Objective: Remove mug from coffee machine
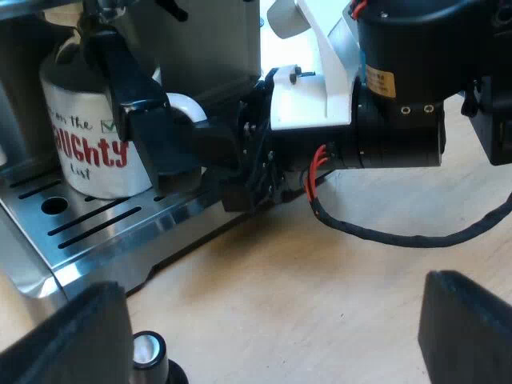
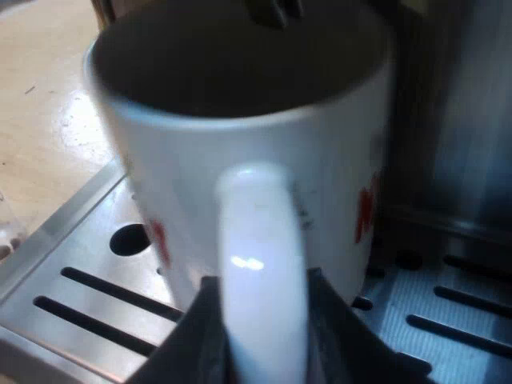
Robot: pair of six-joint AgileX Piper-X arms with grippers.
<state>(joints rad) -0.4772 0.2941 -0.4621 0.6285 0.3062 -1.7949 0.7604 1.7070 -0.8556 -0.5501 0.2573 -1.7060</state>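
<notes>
A white mug (image 1: pixel 88 144) with red lettering stands on the espresso machine's slotted metal drip tray (image 1: pixel 104 228), under the machine's spout. My right gripper (image 1: pixel 188 136) reaches in from the side, its black fingers on either side of the mug's handle (image 1: pixel 184 104). In the right wrist view the white handle (image 2: pixel 260 264) sits squeezed between my right gripper's (image 2: pixel 260 340) two fingers (image 2: pixel 188 340), which touch it on both sides, and the mug (image 2: pixel 240 136) rises just behind over the tray (image 2: pixel 72 240). My left gripper (image 1: pixel 272 336) hangs open over the wooden table, apart from the mug.
The espresso machine's body (image 1: pixel 208 40) rises close above and behind the mug, and its spout (image 2: pixel 272 12) hangs over the mug's mouth. A small black knob with a shiny top (image 1: pixel 148 352) stands on the wooden table (image 1: pixel 320 280) by one of my left fingers.
</notes>
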